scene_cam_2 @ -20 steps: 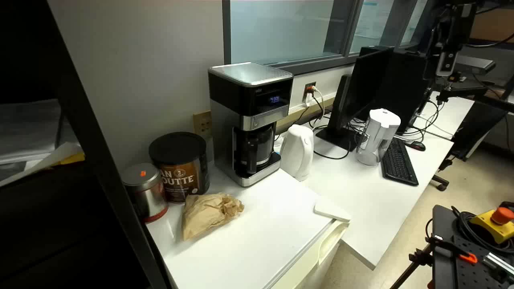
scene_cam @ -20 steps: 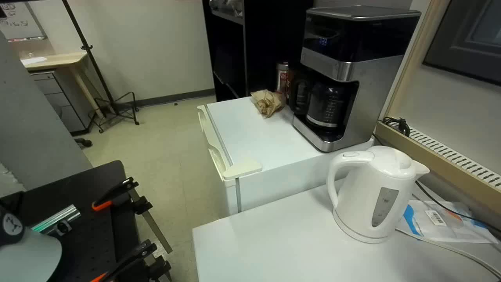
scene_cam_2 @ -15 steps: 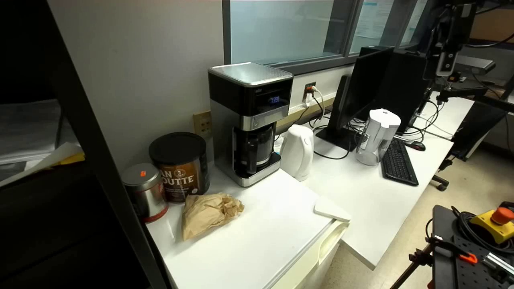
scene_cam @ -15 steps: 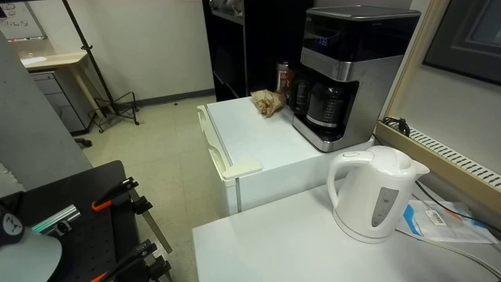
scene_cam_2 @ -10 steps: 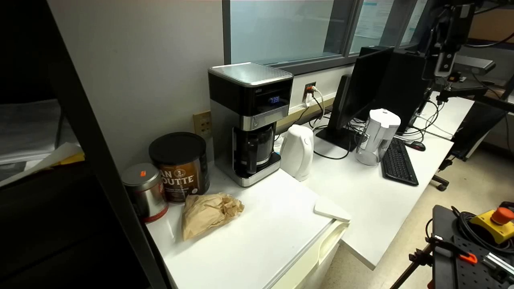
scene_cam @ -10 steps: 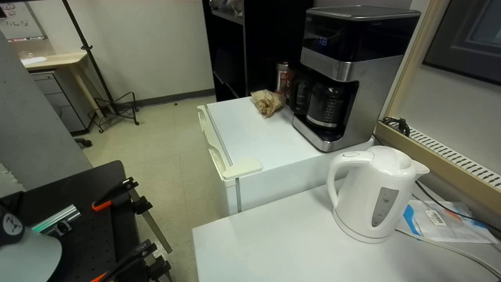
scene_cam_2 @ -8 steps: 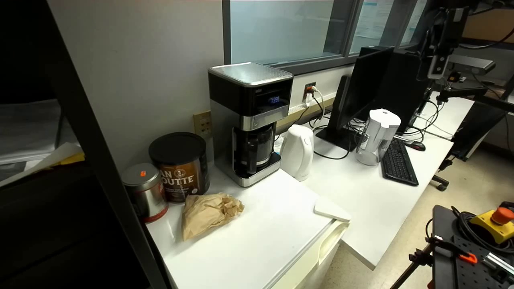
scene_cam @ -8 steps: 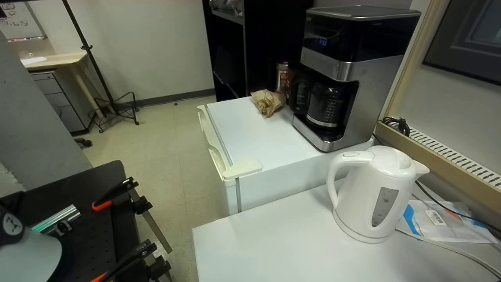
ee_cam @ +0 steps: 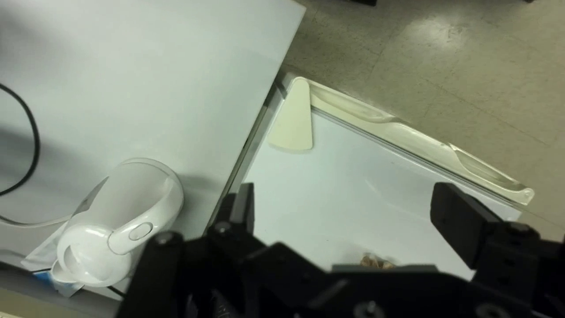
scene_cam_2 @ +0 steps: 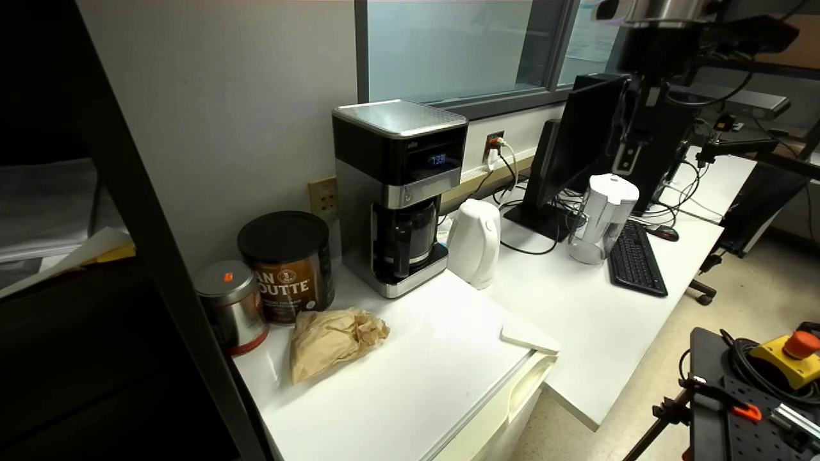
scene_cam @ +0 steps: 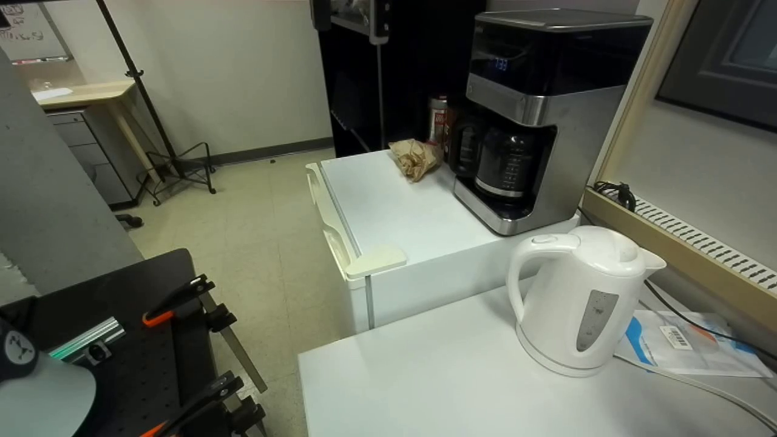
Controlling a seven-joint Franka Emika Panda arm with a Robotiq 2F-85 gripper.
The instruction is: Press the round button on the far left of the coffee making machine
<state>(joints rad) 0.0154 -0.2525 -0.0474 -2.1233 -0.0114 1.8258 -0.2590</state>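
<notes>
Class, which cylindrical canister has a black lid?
The larger brown canister, nearer the boxy black-and-silver coffee maker; the smaller silver metal canister has a grey lid.

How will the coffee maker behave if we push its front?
Probably stiff: the coffee maker has a rigid-looking, boxy body. It may slide back a little, since the white surface under it looks smooth. Being taller than wide, it could rock if pushed high.

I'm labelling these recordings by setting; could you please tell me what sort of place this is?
Likely an office or lab with a spot for hot drinks: a coffee maker and a kettle stand near a keyboard.
</notes>
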